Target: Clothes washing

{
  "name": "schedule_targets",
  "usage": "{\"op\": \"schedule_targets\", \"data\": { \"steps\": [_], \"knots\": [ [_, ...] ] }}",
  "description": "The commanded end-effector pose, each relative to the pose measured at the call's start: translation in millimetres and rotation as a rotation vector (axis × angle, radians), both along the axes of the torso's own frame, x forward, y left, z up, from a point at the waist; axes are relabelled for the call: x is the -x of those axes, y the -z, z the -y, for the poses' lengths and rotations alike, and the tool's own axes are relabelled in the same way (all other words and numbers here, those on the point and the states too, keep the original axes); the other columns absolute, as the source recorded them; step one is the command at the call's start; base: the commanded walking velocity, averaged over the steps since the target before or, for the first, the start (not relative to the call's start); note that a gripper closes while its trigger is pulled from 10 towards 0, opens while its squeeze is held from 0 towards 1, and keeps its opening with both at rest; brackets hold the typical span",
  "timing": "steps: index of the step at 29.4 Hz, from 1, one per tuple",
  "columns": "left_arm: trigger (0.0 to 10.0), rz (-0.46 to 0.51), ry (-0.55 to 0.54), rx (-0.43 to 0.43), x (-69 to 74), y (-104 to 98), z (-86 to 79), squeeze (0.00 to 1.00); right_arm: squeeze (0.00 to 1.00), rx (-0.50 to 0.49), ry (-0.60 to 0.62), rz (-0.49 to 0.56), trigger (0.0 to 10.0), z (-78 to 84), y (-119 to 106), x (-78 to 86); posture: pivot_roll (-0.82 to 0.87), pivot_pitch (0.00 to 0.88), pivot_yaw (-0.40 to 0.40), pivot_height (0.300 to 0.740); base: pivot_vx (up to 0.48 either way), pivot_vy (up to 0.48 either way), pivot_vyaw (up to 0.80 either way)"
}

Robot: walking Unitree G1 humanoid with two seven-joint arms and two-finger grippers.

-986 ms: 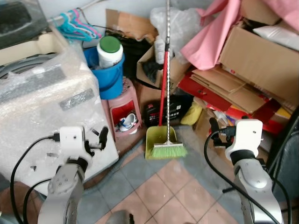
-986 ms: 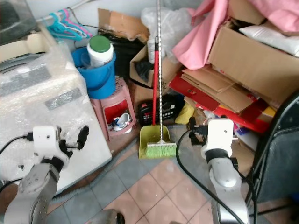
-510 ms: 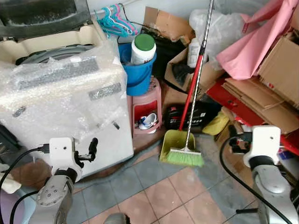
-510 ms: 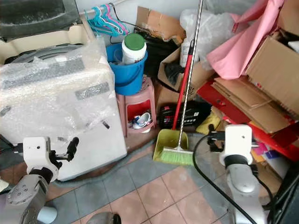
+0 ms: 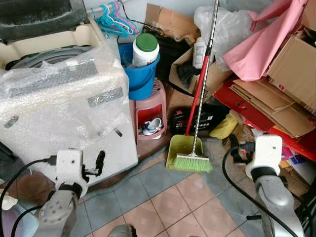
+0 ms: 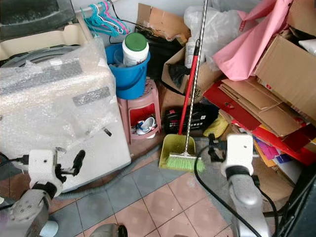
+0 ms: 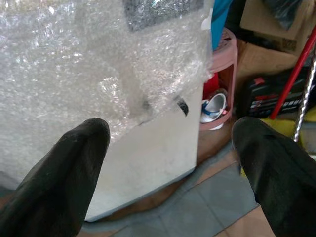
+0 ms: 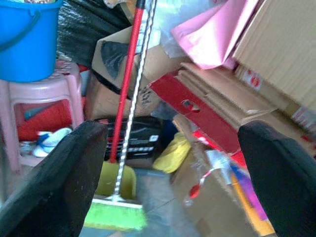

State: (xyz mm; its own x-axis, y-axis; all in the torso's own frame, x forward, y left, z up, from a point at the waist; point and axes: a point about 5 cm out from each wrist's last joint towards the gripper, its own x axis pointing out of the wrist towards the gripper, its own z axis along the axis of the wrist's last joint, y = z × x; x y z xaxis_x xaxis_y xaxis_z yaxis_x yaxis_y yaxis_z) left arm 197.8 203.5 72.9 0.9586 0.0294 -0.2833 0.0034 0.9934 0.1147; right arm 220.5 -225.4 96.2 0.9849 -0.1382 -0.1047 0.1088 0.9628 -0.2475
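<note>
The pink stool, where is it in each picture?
Left eye view: pink stool, middle, under the blue bucket.
Right eye view: stool, left of middle.
Left wrist view: stool, beside the bubble-wrapped washing machine.
Right wrist view: stool, under the bucket.
Shared landmark: the red broom handle.
</note>
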Motion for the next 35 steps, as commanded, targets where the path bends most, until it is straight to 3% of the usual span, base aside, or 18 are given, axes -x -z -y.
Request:
{"op": "schedule_targets", "data": {
  "steps": [1,7,9,10,11,17,18,20,25,26,27,28,29,30,31,32,33,35],
  "knots": [
    [10.0,0.019,-0.025,-0.065,0.8,1.6,-11.0,1.00,0.00,0.028,-0.001,-0.018,10.0,0.9,5.3,4.2,-0.08,0.000,0.009,0.740,0.000,0.000,0.80],
    [10.0,0.083,-0.042,-0.126,-3.7,1.0,-15.1,1.00,0.00,0.000,-0.029,0.008,10.0,-8.8,5.5,2.1,-0.08,0.000,0.000,0.740,0.000,0.000,0.80],
    [10.0,0.136,-0.031,-0.110,-7.5,-1.3,-11.2,0.99,0.00,-0.022,-0.027,0.018,10.0,-11.0,6.0,0.0,-0.08,0.000,-0.006,0.740,0.000,0.000,0.80],
    [10.0,0.193,-0.011,-0.089,-12.5,-6.3,-6.7,0.00,0.00,-0.033,-0.028,0.033,10.0,-13.4,5.1,-3.4,-0.07,0.000,-0.006,0.740,0.000,0.000,0.00],
    [10.0,0.223,0.021,-0.009,-16.3,-10.7,-2.4,0.00,0.00,-0.041,-0.028,0.043,10.0,-15.3,3.4,-7.6,-0.07,0.000,-0.010,0.740,0.000,0.000,0.00],
    [10.0,0.238,0.026,0.003,-21.5,-13.1,0.4,0.00,0.00,-0.005,-0.023,0.039,10.0,-18.2,2.4,-15.6,-0.07,0.000,-0.018,0.740,0.000,0.000,0.00],
    [10.0,0.216,0.033,0.037,-21.5,-13.0,4.1,0.00,0.00,-0.083,-0.011,0.046,10.0,-23.2,3.8,-17.7,-0.07,0.000,-0.010,0.740,0.000,0.000,0.00],
    [10.0,0.205,0.037,0.085,-19.0,-14.2,7.2,0.00,0.00,-0.143,-0.031,0.044,10.0,-28.6,3.6,-18.0,-0.07,0.000,-0.008,0.740,0.000,0.000,0.00],
    [10.0,0.214,0.072,0.168,-11.3,-22.4,22.3,0.00,0.00,-0.147,-0.088,0.037,10.0,-32.6,-3.4,-14.0,-0.08,0.000,-0.006,0.740,0.000,0.000,0.09],
    [10.0,0.212,0.071,0.172,-10.7,-22.4,24.4,0.00,1.00,-0.126,-0.087,0.045,10.0,-31.3,-3.9,-13.4,-0.08,0.000,-0.007,0.740,0.000,0.000,0.80],
    [10.0,0.202,0.067,0.178,-9.7,-20.9,26.6,0.00,1.00,-0.142,-0.084,0.049,10.0,-30.5,-3.4,-12.8,-0.08,0.000,-0.007,0.740,0.000,0.000,0.80],
    [10.0,0.174,0.057,0.175,-8.7,-17.0,27.3,0.56,1.00,-0.173,-0.065,0.056,10.0,-28.5,-2.6,-11.5,-0.08,0.000,-0.007,0.740,0.000,0.000,0.80],
    [10.0,0.154,0.028,0.191,-9.4,-13.8,23.6,0.91,1.00,-0.162,-0.050,0.057,10.0,-26.4,-2.9,-11.0,-0.09,0.000,-0.009,0.740,0.000,0.000,0.79],
    [10.0,0.144,0.012,0.195,-9.6,-12.9,21.5,0.94,1.00,-0.157,-0.050,0.056,10.0,-26.1,-3.3,-11.0,-0.09,0.000,-0.009,0.740,0.000,0.000,0.73],
    [4.2,0.145,-0.001,0.212,-9.4,-13.0,20.0,0.93,1.00,-0.155,-0.051,0.054,10.0,-25.9,-3.4,-11.0,-0.09,0.000,-0.009,0.740,0.000,0.000,0.61],
    [0.0,0.143,-0.006,0.222,-8.9,-13.1,19.3,0.88,1.00,-0.159,-0.047,0.053,10.0,-25.5,-3.4,-11.1,-0.09,0.000,-0.007,0.740,0.000,0.000,0.00],
    [0.0,0.137,-0.005,0.220,-8.5,-13.1,19.0,0.74,1.00,-0.163,-0.040,0.053,10.0,-24.8,-3.8,-11.1,-0.09,0.000,-0.007,0.740,0.000,0.000,0.00],
    [0.0,0.130,0.000,0.212,-8.1,-13.1,19.1,0.74,1.00,-0.166,-0.031,0.053,10.0,-24.0,-4.1,-11.1,-0.09,0.000,-0.007,0.740,0.000,0.000,0.00]
  ]
}}
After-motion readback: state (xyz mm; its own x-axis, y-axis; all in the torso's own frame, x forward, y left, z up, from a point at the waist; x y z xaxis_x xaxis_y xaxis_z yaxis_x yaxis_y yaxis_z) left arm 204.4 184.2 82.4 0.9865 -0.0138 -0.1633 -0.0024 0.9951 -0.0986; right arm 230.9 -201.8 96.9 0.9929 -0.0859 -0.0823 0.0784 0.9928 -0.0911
